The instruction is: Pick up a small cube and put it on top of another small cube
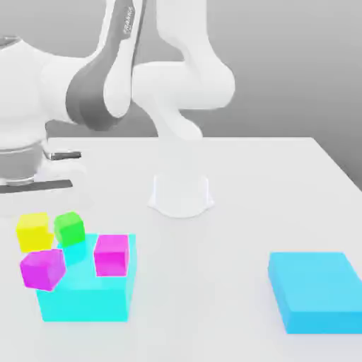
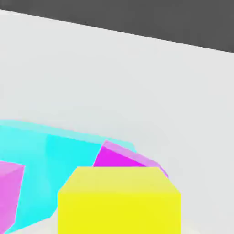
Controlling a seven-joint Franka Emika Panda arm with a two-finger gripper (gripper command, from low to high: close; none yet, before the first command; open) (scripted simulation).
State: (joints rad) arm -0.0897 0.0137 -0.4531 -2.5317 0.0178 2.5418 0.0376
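Note:
The small cube [image 1: 33, 231] is plain bright yellow and sits at the exterior view's left, just beside a green cube [image 1: 69, 228]. In the hand view the small cube [image 2: 119, 201] is very close, square-on, with a magenta cube [image 2: 119, 159] right behind it. My gripper [image 1: 28, 185] hangs above the yellow cube at the exterior view's left edge. The yellow cube is in its grasp.
A large cyan block [image 1: 88, 293] carries one magenta cube [image 1: 112, 254] on top; a second magenta cube [image 1: 44, 269] sits at its left corner. Another cyan block [image 1: 314, 291] lies at the exterior view's right. The arm's white base [image 1: 180, 194] stands mid-table.

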